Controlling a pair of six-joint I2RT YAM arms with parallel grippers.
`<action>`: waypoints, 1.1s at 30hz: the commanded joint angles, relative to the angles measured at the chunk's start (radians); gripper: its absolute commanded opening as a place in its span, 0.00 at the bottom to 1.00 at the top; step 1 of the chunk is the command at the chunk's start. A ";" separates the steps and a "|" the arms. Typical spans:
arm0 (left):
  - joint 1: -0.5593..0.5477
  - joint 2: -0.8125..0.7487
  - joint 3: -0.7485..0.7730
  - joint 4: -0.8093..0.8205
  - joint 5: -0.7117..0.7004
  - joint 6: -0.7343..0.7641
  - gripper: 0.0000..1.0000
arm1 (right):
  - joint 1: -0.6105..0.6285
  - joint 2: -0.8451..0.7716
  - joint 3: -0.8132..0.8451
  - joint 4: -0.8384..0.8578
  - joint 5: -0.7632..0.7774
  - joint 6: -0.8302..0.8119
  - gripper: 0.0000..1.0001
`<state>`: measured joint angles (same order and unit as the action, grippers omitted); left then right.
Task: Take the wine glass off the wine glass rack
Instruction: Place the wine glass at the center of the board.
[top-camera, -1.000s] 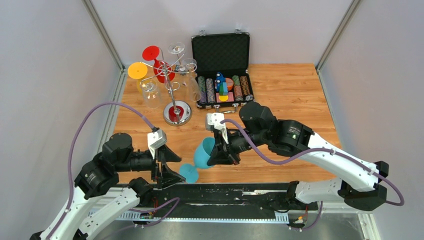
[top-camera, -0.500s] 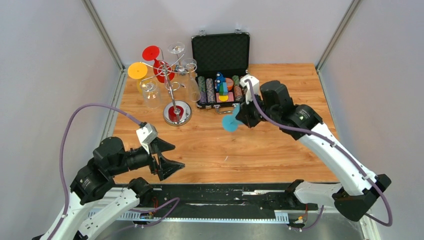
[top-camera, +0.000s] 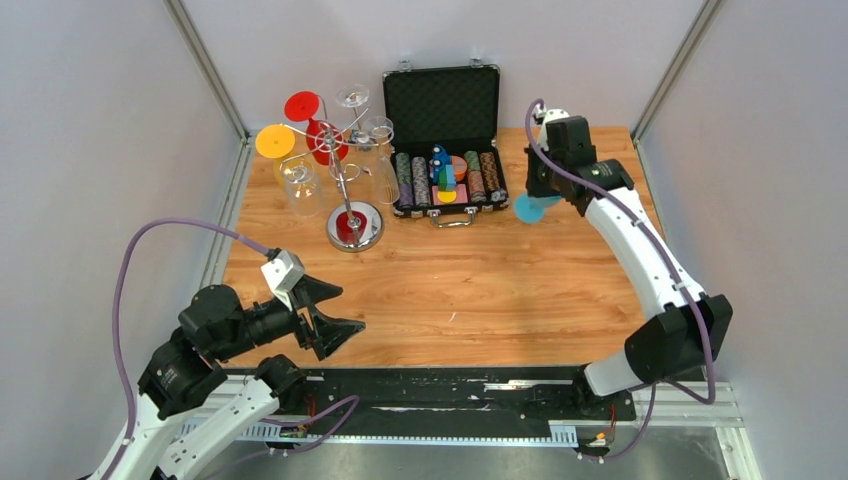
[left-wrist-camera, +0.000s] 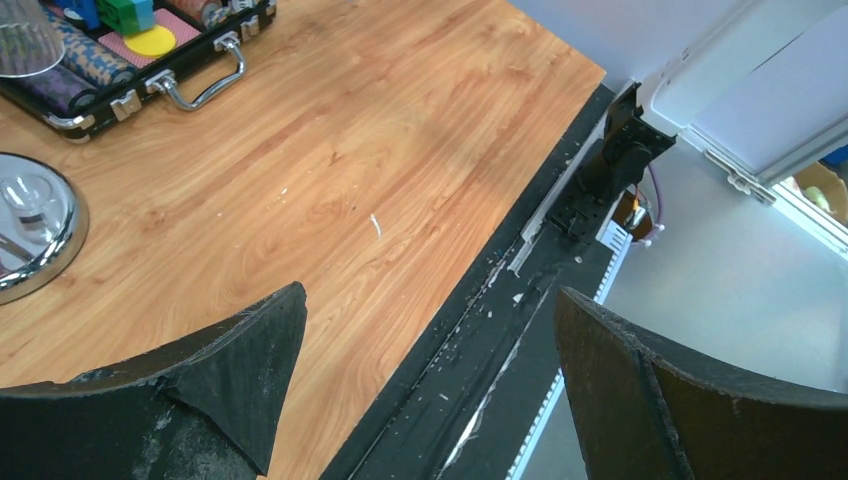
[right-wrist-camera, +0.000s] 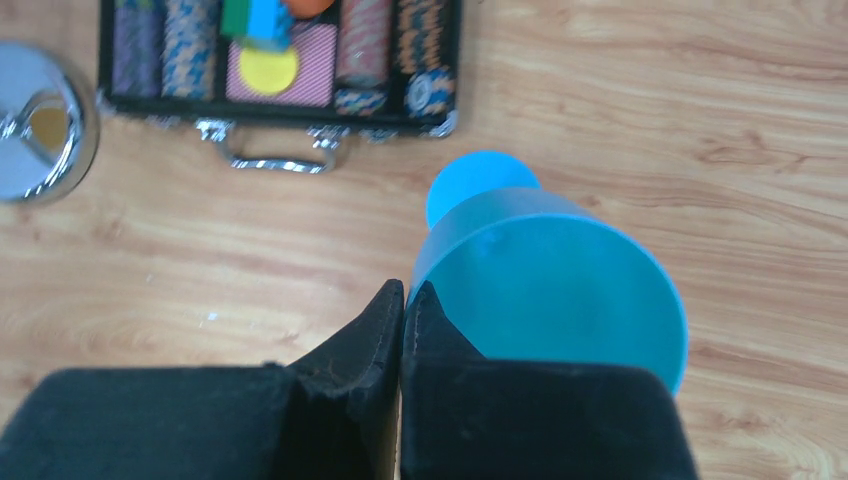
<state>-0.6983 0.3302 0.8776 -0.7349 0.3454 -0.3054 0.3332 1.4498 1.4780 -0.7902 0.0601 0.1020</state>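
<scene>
The chrome wine glass rack (top-camera: 354, 228) stands at the back left, its round base also in the left wrist view (left-wrist-camera: 40, 255) and the right wrist view (right-wrist-camera: 60, 150). Red (top-camera: 318, 122), yellow (top-camera: 277, 142) and clear (top-camera: 303, 187) glasses hang from its wire arms. My right gripper (top-camera: 537, 188) is at the back right, shut on the rim of a blue wine glass (right-wrist-camera: 560, 280), one finger inside the bowl and one outside (right-wrist-camera: 404, 292). The glass's blue foot (top-camera: 529, 208) hangs just above the wood. My left gripper (top-camera: 338, 325) stands wide open with nothing between its fingers (left-wrist-camera: 428, 295), over the table's near edge.
An open black chip case (top-camera: 444, 182) with stacked chips lies between the rack and the blue glass; its handle (left-wrist-camera: 205, 85) faces the front. White walls close in left, right and back. A black rail (top-camera: 450, 385) runs along the near edge.
My right arm has swung from the front middle to the back right, carrying the blue glass past the chip case. My left gripper has moved slightly away from the near edge, still open.
</scene>
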 joint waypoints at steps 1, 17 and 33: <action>0.002 0.019 -0.008 0.032 -0.042 -0.013 1.00 | -0.094 0.069 0.117 0.057 0.020 0.010 0.00; 0.002 0.023 -0.012 0.035 -0.039 -0.012 1.00 | -0.257 0.369 0.359 0.008 0.049 0.029 0.00; 0.002 0.027 -0.012 0.036 -0.046 -0.014 1.00 | -0.294 0.549 0.521 -0.078 0.047 0.028 0.00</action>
<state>-0.6983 0.3546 0.8703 -0.7353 0.3069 -0.3092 0.0582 1.9808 1.9263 -0.8410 0.1127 0.1123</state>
